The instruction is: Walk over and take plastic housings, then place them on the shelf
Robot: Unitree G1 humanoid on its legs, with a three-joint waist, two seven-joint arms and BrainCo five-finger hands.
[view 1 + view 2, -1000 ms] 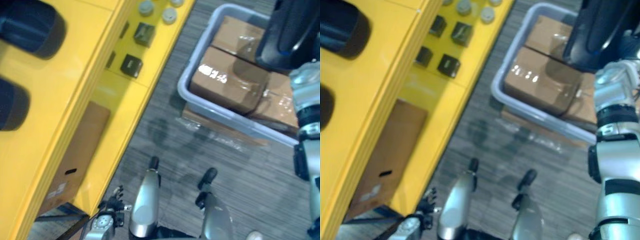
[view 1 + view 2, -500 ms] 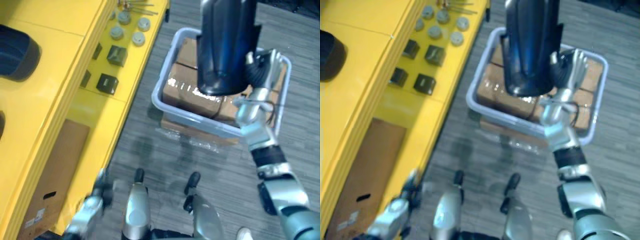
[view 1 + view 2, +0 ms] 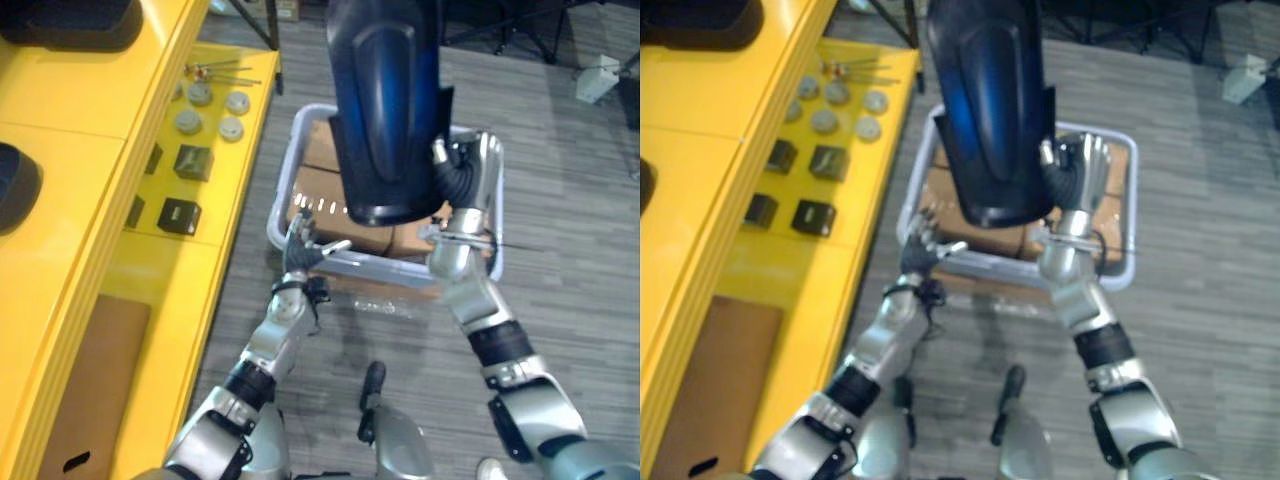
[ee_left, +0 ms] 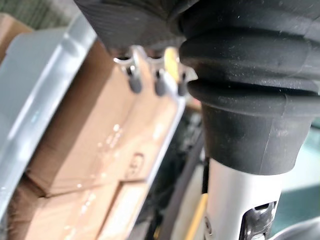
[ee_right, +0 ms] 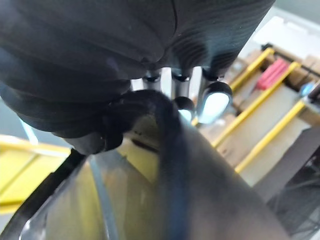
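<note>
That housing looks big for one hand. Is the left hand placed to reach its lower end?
Probably yes. The left hand, open, hovers by the bin's near-left corner, just below and left of the plastic housing gripped by the right hand, with nothing visible between them.

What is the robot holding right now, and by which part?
The right hand grips the large dark blue plastic housing by its side rim, near the lower end. The left hand is open, holding nothing.
</note>
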